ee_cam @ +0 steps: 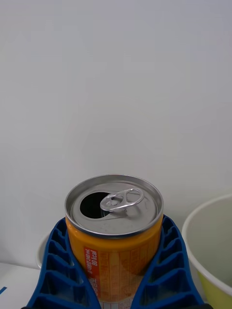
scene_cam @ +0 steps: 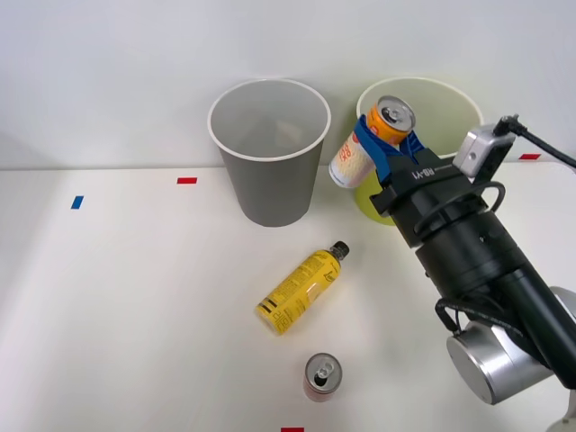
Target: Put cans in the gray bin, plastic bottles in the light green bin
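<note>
- Right pincer (scene_cam: 382, 144) clamped on the orange can (scene_cam: 372, 139), blue ribbed fingers (ee_cam: 60, 270) pressed against both sides of the can's body in the wrist view.
- Can held up off the surface (scene_cam: 135, 297), tilted, silver top open and facing up toward the front camera; placed in front of the light green bin (scene_cam: 450, 99) and just to the right of the gray bin (scene_cam: 268, 153), overlapping the green bin's near rim in the front view.
- Not yet over the gray bin's mouth: judged as a carry under way, with a shift to the left wanted before any release, since a drop from here looks likely to land in or beside the wrong bin.
- Yellow bottle (scene_cam: 300, 288) lying on its side on the surface, black cap pointing toward the bins, near the middle and in front of the gray bin; untouched, still to go into the light green bin.
- Red can (scene_cam: 321, 375) standing upright on the surface nearer the robot, just below the bottle in the front view, apart from it; still to go into the gray bin.
- Gray bin's inside: pale, with a faint lighter patch near the far wall, too unclear to name; nothing plainly inside.
- Light green bin's inside: the visible part bare.
- Tally as judged: nothing sorted for certain, one can in hand, one can and one bottle left.
</note>
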